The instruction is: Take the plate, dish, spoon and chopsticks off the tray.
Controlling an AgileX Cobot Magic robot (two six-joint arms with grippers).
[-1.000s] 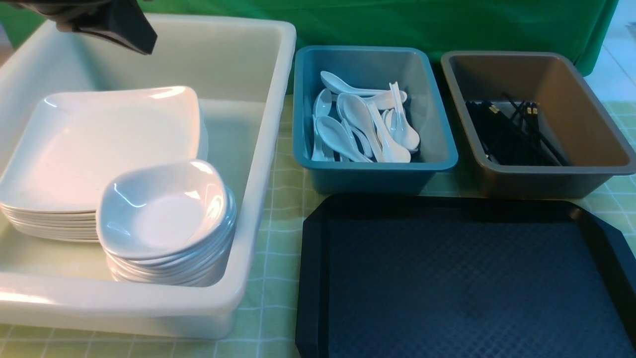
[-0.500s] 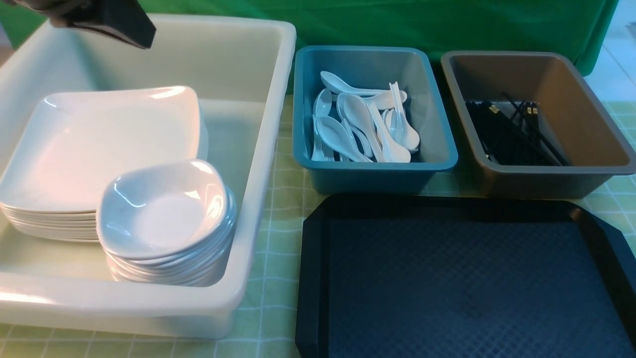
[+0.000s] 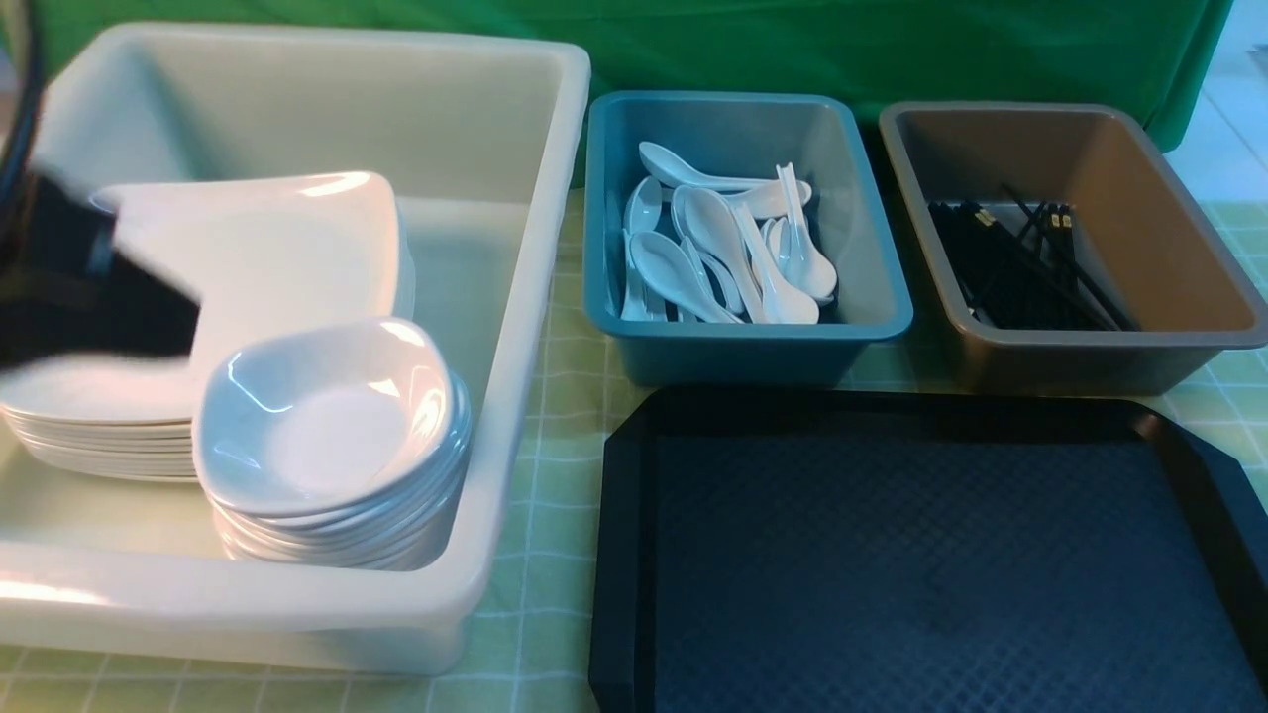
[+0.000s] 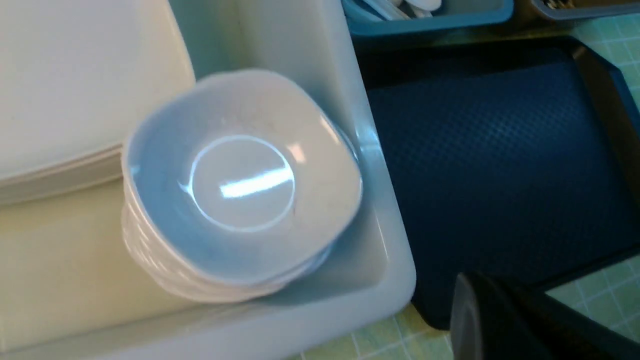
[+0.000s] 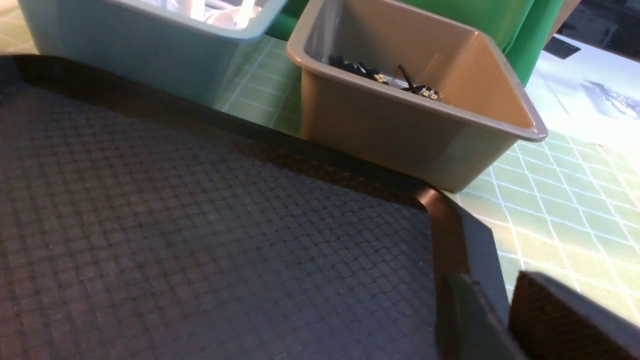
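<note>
Tray (image 3: 931,564): nearest, bare, raised rim just short of the teal bin (image 3: 743,347) and brown bin (image 3: 1070,356) behind. Plate (image 3: 267,257), spoons (image 3: 723,248), chopsticks (image 3: 1020,267): binned beyond. Left fingers (image 3: 89,297) together over the plates; right fingers (image 5: 495,320) slightly apart, empty.

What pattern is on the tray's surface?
The black tray has a fine diamond-grid texture, clearest in the right wrist view.
</note>
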